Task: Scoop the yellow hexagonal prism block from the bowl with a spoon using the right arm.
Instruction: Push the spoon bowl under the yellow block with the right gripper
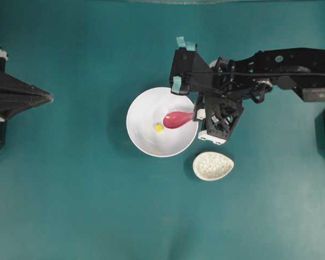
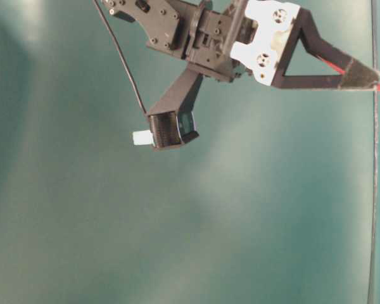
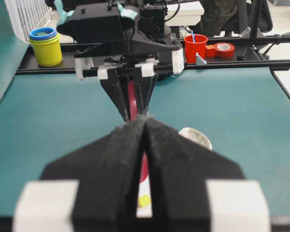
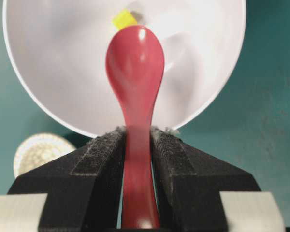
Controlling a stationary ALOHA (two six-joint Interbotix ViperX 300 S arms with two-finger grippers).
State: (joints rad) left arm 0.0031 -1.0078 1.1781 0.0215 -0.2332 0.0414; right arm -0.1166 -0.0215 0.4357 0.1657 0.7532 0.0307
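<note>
**Over the bowl: spoon tip closing on the yellow block**

Above the white bowl (image 1: 151, 122), the right gripper (image 1: 197, 115) is pinching the handle of the pink-red spoon (image 1: 177, 119), its two padded fingers (image 4: 99, 159) pressing the handle from either side. The grip is sitting around the spoon's middle, which is leaving the whole scoop free to reach past the bowl's near rim and down toward its floor. In the right wrist view the spoon is running straight out from between the jaws, its scoop lined up with the yellow hexagonal prism block (image 4: 124, 19), which is lying on the bowl's floor just beyond the spoon's tip. From overhead the block (image 1: 158, 128) is sitting just beside the scoop's tip; whether the two are touching I cannot tell.

Beside the bowl, the small speckled spoon rest (image 1: 213, 165) is lying clear of the spoon's path, so nothing is crowding the right arm's approach.

Well apart from the bowl, the left gripper (image 1: 47, 98) is waiting at the left edge of the table, its fingers pressed together on nothing, leaving the work to the other arm.

Judging from this, the scooping step is under way but the block is not yet in the scoop.
</note>
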